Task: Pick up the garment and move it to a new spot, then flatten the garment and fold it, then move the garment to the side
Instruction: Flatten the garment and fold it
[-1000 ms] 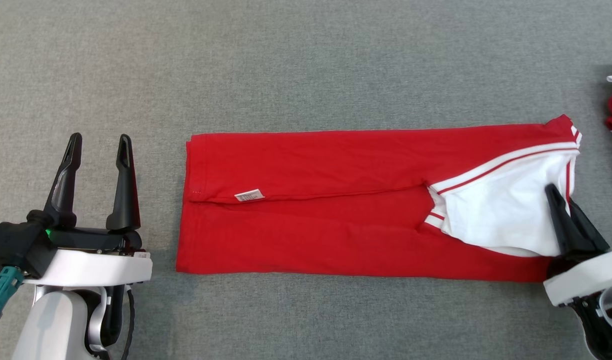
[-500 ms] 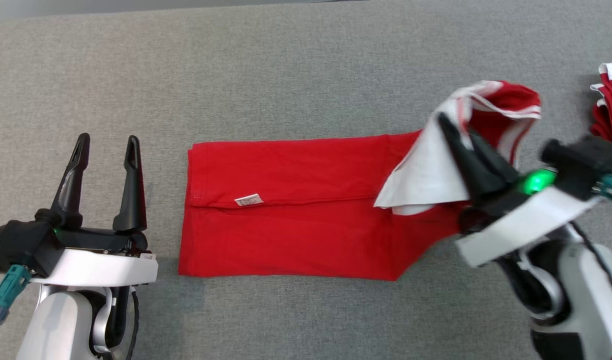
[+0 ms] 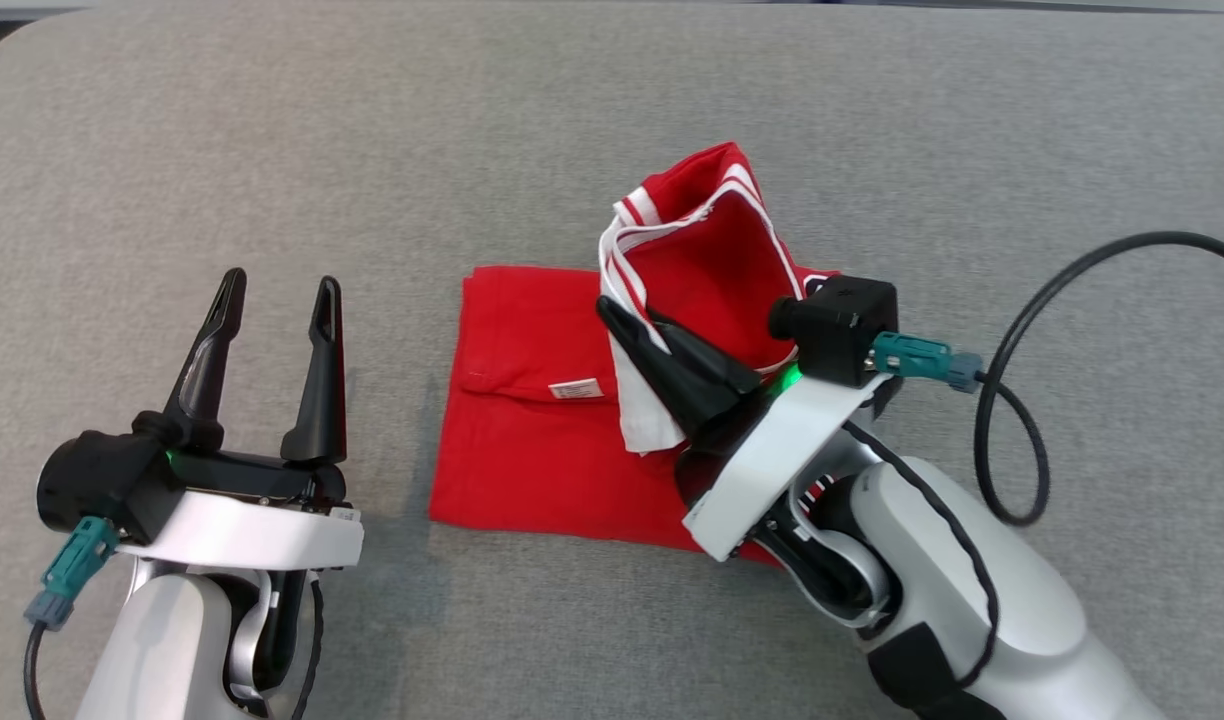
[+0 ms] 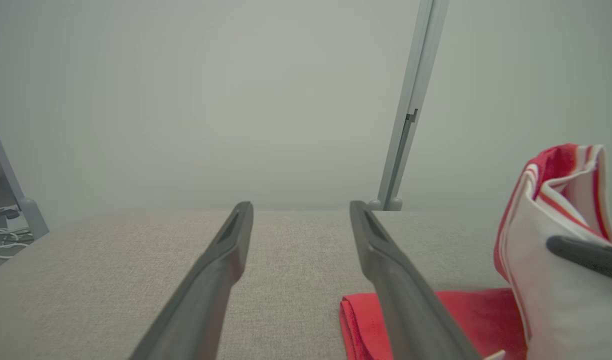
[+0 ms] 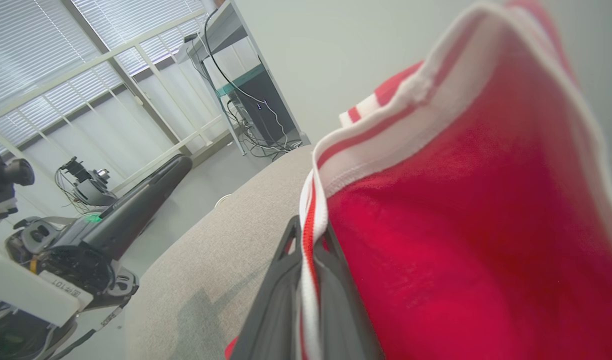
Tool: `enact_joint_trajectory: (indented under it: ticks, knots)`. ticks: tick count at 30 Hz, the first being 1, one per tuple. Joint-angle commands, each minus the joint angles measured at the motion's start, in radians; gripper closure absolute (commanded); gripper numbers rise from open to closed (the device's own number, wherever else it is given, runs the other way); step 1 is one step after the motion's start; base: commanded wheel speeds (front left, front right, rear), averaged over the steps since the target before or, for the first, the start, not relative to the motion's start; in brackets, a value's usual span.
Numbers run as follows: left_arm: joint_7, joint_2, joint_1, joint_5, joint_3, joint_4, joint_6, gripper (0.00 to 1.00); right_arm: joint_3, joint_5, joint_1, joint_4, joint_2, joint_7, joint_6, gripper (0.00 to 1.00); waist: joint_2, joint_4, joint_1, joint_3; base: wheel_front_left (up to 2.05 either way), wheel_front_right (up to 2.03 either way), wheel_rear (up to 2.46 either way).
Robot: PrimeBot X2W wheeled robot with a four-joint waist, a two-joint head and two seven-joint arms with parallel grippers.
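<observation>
The garment is red with white striped trim and lies on the grey padded table. My right gripper is shut on its white-trimmed end and holds that end lifted and doubled back over the flat red part. The raised fold stands open above the cloth. In the right wrist view the garment has its striped edge pinched between the two dark fingers. My left gripper is open and holds nothing, a little left of the garment's left edge. In the left wrist view the lifted garment end rises at the right.
A black cable loops over the table to the right of my right arm. The table's rounded far-left corner lies at the upper left. Beyond the table stand a wall and a grey post.
My right gripper has carried the garment's white-trimmed end up and leftward over the flat part, shortening it. The head camera has shifted. The left gripper stays open in place.
</observation>
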Motion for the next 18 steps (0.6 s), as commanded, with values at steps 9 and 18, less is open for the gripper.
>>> enact_joint_trajectory:
  ticks: [9, 18]
  knots:
    - [-0.011, -0.019, -0.044, 0.001, -0.014, 0.044, -0.020, 0.00, 0.145, 0.135, -0.096, 0.227, 0.014, -0.119, 0.001, 1.00, 0.0000, 0.067, 0.0000, 0.030, 0.00, 0.00, 0.00]
    - [-0.015, -0.040, -0.064, 0.011, -0.021, 0.082, -0.041, 0.00, 0.334, 0.305, -0.191, 0.347, 0.015, -0.238, 0.001, 1.00, 0.0000, 0.095, 0.0000, 0.045, 0.00, 0.00, 0.00]
